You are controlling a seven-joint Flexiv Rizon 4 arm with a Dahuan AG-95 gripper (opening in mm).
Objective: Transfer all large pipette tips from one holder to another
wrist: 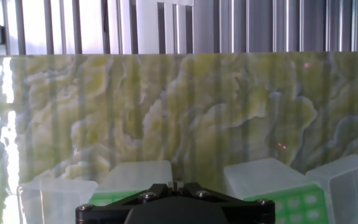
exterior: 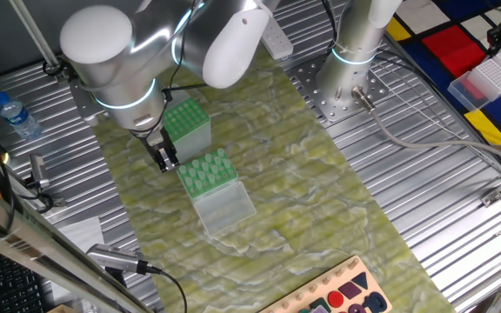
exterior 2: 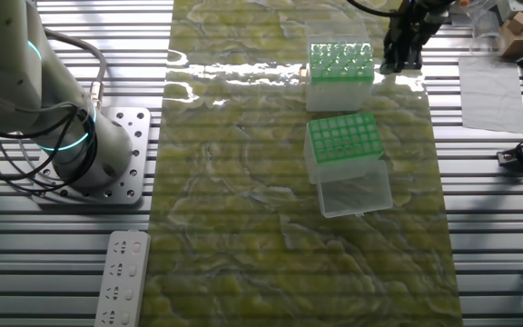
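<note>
The large pipette tips [exterior: 206, 169] stand spaced out in the green top of the holder [exterior: 217, 193] nearer the mat's middle, whose clear lid [exterior: 225, 209] lies open. From the other side the same tips [exterior 2: 340, 138] show as bright glints on the green. The second holder [exterior: 186, 120] has a flat, brighter green top [exterior 2: 340, 62]. My gripper [exterior: 166, 160] hangs low beside this second holder, just off its corner, with its black fingers together and nothing visible between them. The hand view shows my gripper [wrist: 174, 183] at the bottom edge and both holders partly hidden behind it.
A green-yellow patterned mat [exterior 2: 243, 200] covers the ribbed metal table. A water bottle [exterior: 14, 116] stands at one side, a power strip [exterior 2: 121, 277] lies by the arm's base plate [exterior 2: 125, 154], and a wooden shape board [exterior: 337, 296] sits at the mat's end.
</note>
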